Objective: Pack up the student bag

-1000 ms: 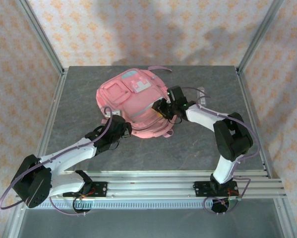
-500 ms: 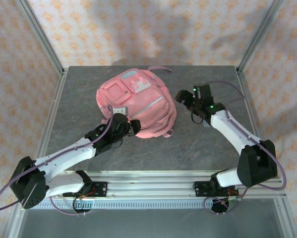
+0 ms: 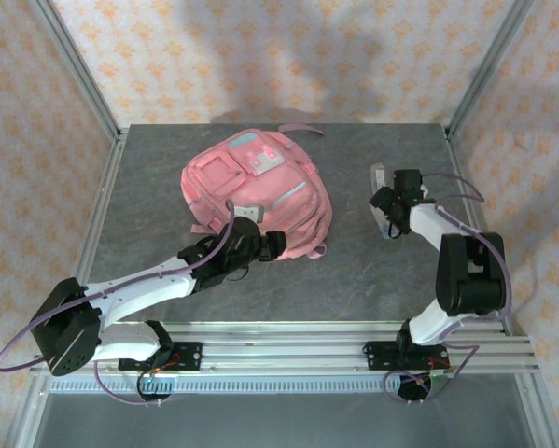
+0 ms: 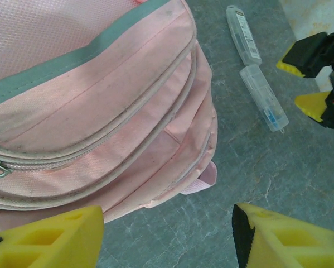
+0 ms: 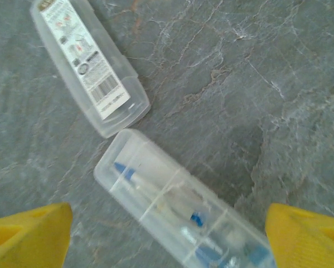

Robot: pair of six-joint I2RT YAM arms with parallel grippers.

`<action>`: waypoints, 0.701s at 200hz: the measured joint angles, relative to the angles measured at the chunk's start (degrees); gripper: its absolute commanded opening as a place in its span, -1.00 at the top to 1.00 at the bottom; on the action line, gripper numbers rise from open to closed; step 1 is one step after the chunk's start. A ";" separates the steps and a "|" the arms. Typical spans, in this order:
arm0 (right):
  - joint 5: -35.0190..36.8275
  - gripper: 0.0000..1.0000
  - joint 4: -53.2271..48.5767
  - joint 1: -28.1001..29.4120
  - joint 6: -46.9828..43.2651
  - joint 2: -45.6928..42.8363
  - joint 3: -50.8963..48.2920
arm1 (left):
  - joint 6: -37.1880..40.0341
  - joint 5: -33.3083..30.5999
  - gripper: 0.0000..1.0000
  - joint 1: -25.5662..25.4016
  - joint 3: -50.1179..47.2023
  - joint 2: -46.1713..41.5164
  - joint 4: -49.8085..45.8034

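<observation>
While the pink bag [image 3: 256, 191] lies mid-table, left gripper [image 3: 275, 245] open and empty beside it, right gripper [image 4: 317, 78] hangs wide and empty over two clear cases [image 5: 178, 206]: fetching step, probably; next: lower, pinch one.

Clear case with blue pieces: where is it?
From above, the clear case lies right of the student bag, under the right gripper's open jaws, beside a labelled case.

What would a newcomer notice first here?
The big pink student bag lies flat mid-table, the largest thing in view. To its right, two clear plastic cases lie end to end on the grey table: a labelled case and a case with blue pieces. The right pincer hangs open over the latter, and the left pincer is open at the bag's near edge.
</observation>
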 measured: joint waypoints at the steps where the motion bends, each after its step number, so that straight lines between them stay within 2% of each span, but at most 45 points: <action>1: -0.09 -0.76 0.07 -0.07 -0.11 0.39 0.13 | -0.07 0.00 -0.25 0.00 -0.07 0.00 0.07; 45: -5.42 -0.73 1.27 -0.22 -0.94 4.46 1.07 | -0.59 -0.07 -0.25 0.00 -0.72 0.02 0.33; 80: -6.47 -0.64 0.55 3.15 -0.96 4.33 0.42 | -0.59 -0.04 -0.24 0.00 -0.72 1.31 1.14; 125: -1.38 -0.27 -2.60 7.28 -0.66 4.59 0.20 | -0.59 -0.02 -0.24 0.00 -0.68 3.54 1.31; 140: 0.94 -0.06 -3.10 8.00 -0.74 4.81 0.20 | -0.57 -0.07 -0.24 0.00 -0.37 3.54 1.18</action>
